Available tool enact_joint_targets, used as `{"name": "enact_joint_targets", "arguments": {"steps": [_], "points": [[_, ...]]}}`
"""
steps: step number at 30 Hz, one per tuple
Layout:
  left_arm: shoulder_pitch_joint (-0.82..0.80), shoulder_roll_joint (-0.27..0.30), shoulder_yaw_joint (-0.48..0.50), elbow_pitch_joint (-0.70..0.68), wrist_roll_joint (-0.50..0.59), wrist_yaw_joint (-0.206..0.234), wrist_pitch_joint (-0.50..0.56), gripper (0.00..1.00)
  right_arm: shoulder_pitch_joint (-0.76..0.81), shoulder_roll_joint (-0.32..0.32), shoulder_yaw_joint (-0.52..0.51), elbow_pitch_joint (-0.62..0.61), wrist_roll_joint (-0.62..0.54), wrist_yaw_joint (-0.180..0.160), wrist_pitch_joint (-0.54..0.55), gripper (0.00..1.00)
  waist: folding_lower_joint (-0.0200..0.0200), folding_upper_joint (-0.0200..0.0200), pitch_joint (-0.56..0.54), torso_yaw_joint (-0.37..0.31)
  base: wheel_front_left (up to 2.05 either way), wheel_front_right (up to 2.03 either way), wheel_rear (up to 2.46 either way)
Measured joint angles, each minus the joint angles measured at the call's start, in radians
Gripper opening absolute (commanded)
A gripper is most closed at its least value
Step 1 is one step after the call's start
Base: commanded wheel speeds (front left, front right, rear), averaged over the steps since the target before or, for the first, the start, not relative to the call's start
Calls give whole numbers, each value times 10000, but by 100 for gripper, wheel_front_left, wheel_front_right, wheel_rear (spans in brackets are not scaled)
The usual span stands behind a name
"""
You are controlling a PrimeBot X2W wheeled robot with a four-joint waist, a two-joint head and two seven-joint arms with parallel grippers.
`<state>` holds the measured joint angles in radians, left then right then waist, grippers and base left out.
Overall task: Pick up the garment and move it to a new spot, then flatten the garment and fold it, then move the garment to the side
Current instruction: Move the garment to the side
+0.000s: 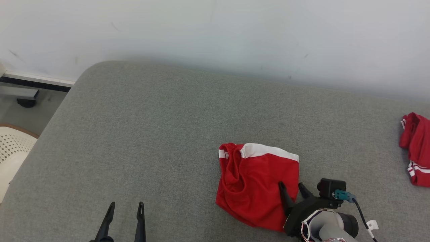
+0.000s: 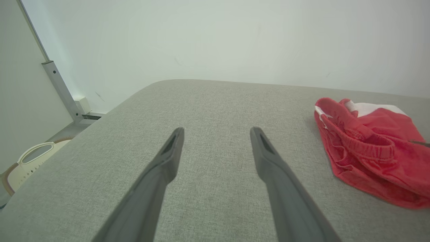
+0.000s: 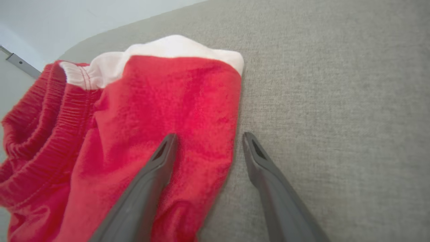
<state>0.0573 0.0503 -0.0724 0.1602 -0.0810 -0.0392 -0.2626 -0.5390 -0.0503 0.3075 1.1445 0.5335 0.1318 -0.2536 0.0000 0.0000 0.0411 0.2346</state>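
Head view, near edge first. Left gripper [image 1: 127,204] sits near left with its jaws spread wide and nothing between them, over the bare grey padded surface [image 1: 151,134]. Right gripper [image 1: 290,184] is near right, jaws equally wide and gripping nothing. It straddles the right edge of the garment [image 1: 255,181], one finger over red cloth, the other over grey; contact cannot be told. The garment is red, crumpled, right of centre, white band along its far edge. A second red piece [image 1: 416,154] lies at the right edge, well apart. A pale wall [image 1: 215,30] stands beyond.
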Motion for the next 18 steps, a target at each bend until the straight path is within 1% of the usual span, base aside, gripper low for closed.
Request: {"name": "enact_joint_targets", "arguments": {"steps": [2,4,6,7,10,12,14,16,17,18], "points": [[-1,2,-8,0,-13,13,0,100,39,-4,447,-12,706,0,161,100,0,0,29,39,0,0,0],[-1,2,0,-2,-63,36,0,100,24,-40,963,21,1032,0,240,100,0,0,44,37,0,0,0],[-4,2,-23,17,-92,40,0,100,-23,-48,1528,84,1442,0,247,37,0,0,67,7,0,0,0],[-12,2,-38,33,-104,40,0,100,-81,-48,1687,136,1496,0,228,0,0,0,79,1,0,0,0],[-67,0,-75,54,-171,52,0,100,-214,-12,2000,341,1649,0,88,0,0,0,117,-24,0,0,0],[-152,0,-25,44,-182,61,0,100,-456,-10,2205,583,1511,0,8,0,0,0,137,-71,0,0,0],[-168,0,48,15,-192,88,0,100,-797,2,2428,943,809,0,-38,0,0,0,158,-154,0,0,0],[-168,0,94,-17,-194,86,0,100,-1201,-8,2410,1126,224,0,-63,0,1,0,189,-273,0,0,0],[-168,0,94,-17,-194,86,0,100,-1201,-8,2410,1126,224,0,-63,0,1,0,189,-273,0,0,0],[-169,0,134,-35,-211,84,0,100,-1393,-54,2364,1131,-77,0,-65,0,0,0,209,-342,0,0,0]]}}
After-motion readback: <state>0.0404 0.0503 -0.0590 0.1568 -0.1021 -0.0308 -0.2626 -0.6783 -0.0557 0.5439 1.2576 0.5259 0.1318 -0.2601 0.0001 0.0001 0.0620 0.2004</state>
